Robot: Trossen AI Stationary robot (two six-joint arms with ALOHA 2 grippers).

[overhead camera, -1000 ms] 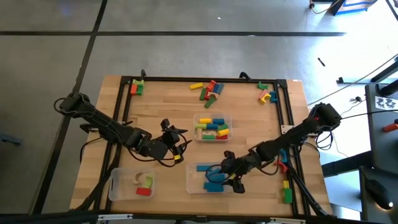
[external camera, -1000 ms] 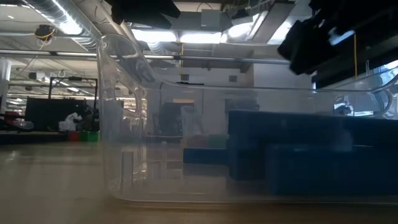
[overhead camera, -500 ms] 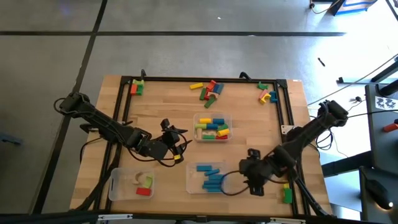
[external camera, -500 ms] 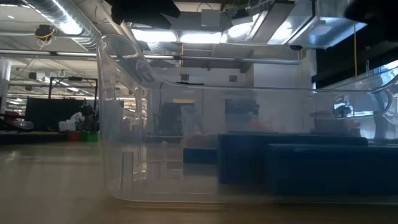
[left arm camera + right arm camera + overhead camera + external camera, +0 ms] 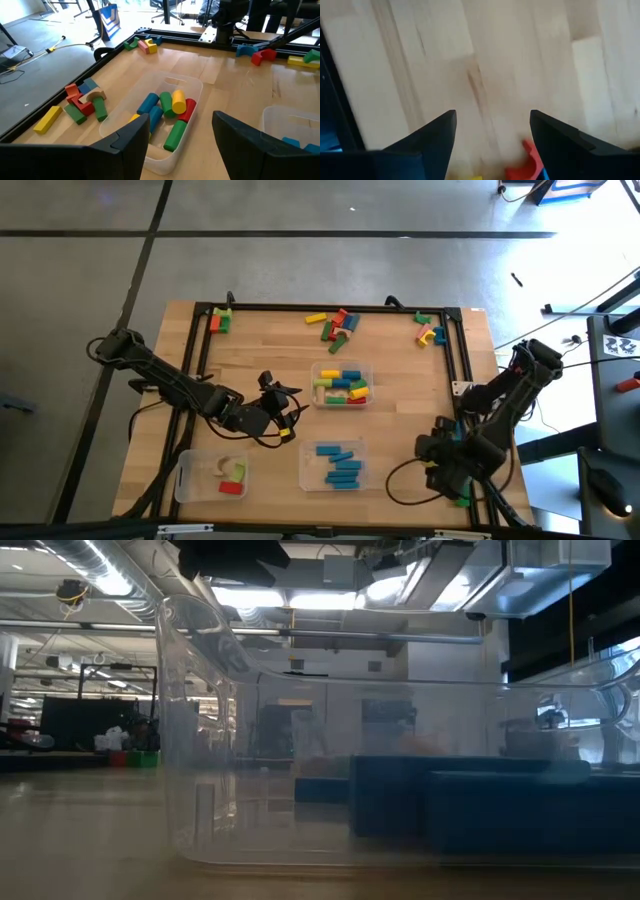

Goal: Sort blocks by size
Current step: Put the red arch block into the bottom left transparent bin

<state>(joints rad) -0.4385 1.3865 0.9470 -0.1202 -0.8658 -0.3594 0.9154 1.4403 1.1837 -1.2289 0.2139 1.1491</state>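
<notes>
Blurring behind a clear tray wall (image 5: 200, 740): blue blocks (image 5: 480, 805).

Even overhead light fills the scene, and shadows on the table (image 5: 400, 370) stay soft. Ceiling lamps (image 5: 330, 600) glare in the low view, where the near clear tray (image 5: 200, 740) is blurred. The right wrist view is smeared.

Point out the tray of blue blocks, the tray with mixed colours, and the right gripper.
tray of blue blocks (image 5: 308, 458): high view, bare floor near its left wall.
mixed-colour tray (image 5: 341, 367): high view, its top rim.
right gripper (image 5: 436, 452): high view, between its open fingertips, near the table's right edge.
</notes>
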